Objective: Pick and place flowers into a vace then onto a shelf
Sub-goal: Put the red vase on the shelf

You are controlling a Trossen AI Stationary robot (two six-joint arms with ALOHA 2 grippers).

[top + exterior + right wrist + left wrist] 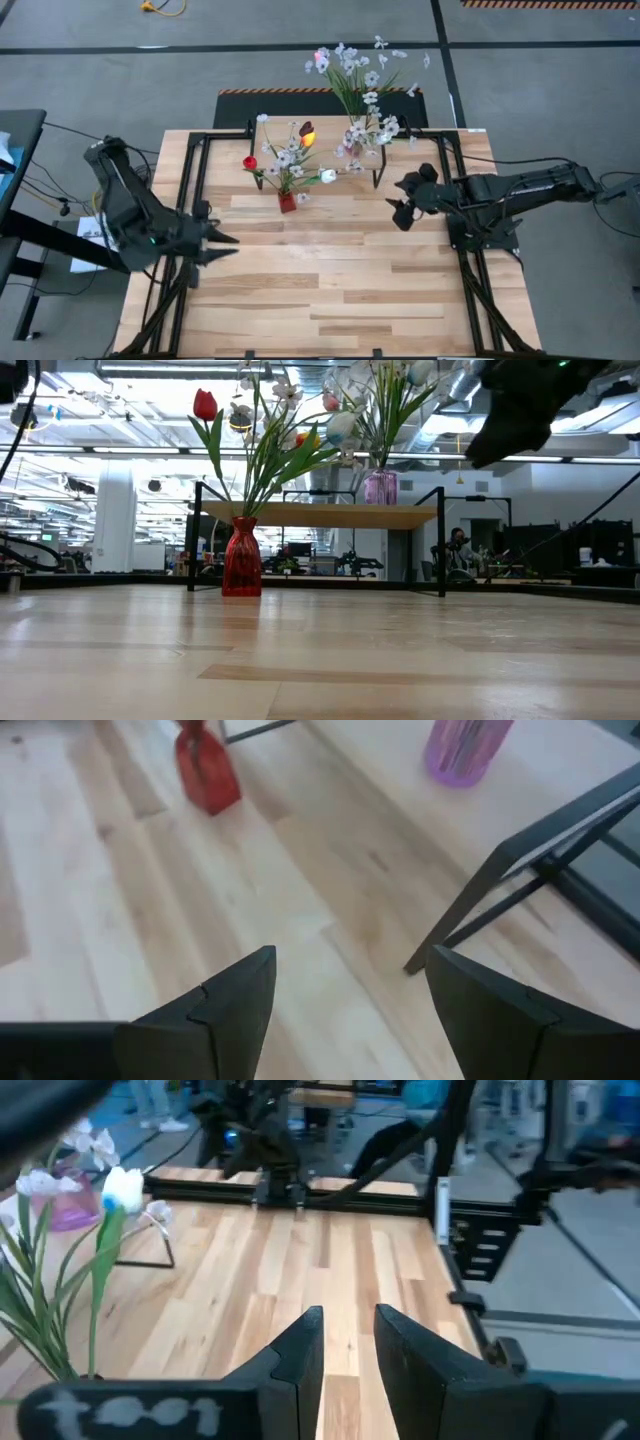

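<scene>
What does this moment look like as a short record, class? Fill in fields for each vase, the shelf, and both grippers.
red vase: stands on the table in front of the shelf, holding flowers
pink vase: stands on the shelf, holding white blossoms
shelf: light wood board on dark legs, at the table's far edge
left gripper: narrow gap between its fingers, empty, over the table's left side
right gripper: open, empty, beside the shelf's right end
</scene>
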